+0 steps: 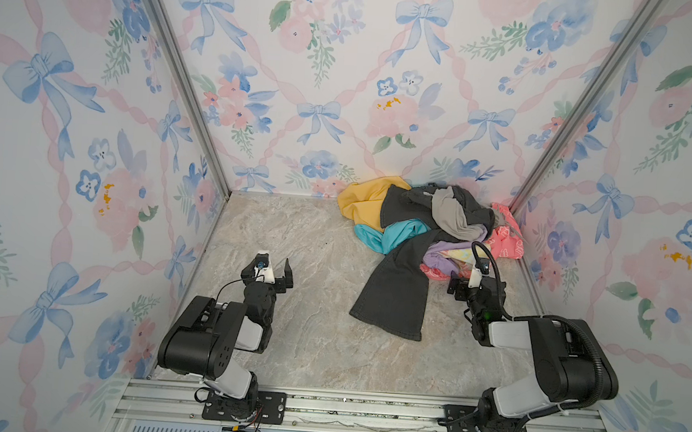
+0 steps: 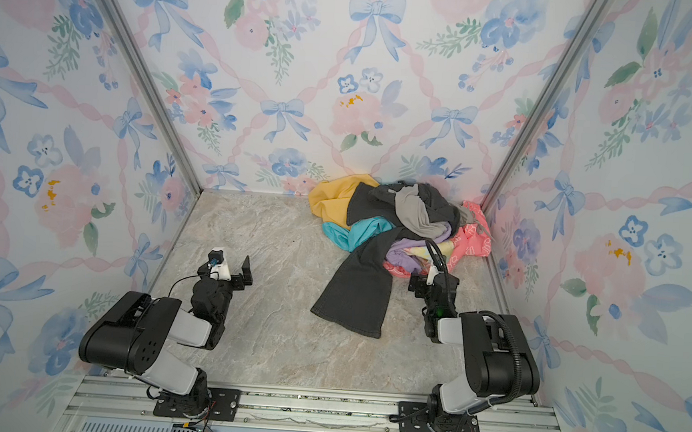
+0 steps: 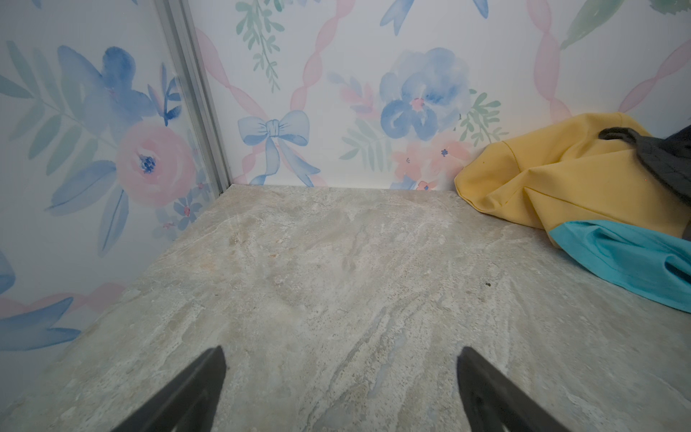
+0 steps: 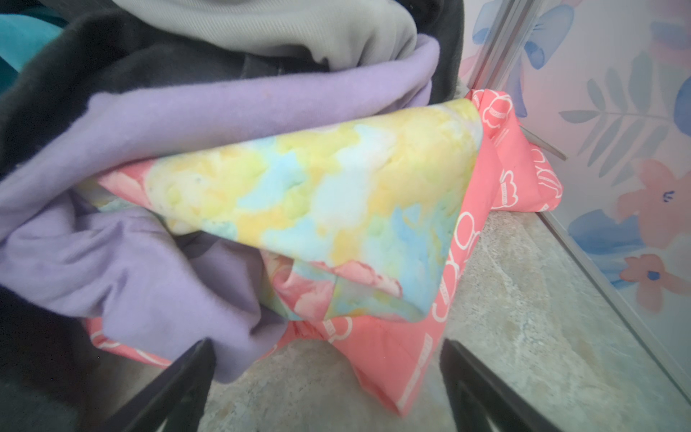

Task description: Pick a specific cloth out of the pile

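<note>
Marble tabletop (image 1: 291,263), cloth (image 1: 508,246) under pile (image 1: 419,218), axis indiscernible

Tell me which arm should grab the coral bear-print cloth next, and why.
Right, likely. The right gripper is open, facing the cloth at the right edge of the pile. The left gripper, also open, hangs over bare table, away from it.
</note>
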Robot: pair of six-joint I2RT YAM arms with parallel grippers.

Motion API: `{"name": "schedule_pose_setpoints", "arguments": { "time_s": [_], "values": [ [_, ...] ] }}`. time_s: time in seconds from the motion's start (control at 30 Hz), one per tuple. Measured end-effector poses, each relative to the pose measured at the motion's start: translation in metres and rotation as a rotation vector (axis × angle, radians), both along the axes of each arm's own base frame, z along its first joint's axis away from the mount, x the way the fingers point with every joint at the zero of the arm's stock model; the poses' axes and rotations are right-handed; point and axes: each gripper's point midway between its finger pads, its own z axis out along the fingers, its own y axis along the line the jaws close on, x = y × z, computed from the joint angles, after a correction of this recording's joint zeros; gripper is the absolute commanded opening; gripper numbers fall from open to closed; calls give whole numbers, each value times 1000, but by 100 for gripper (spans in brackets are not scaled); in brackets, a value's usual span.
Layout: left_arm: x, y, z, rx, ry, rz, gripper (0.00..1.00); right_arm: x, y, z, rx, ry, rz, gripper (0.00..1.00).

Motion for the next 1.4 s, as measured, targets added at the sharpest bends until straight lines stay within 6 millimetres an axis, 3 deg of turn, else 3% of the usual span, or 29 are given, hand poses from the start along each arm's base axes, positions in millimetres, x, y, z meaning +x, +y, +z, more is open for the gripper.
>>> {"name": "schedule_pose_setpoints", "arguments": {
  "time_s": [0.93,1.4],
  "values": [
    [-1,-1,-1,4,6,14,98,0,5,5,-19,-22,-2,97],
    [-2,-7,1,17,-4,10,98,-19,6,11,-60,-94,-26,97]
  ]
}}
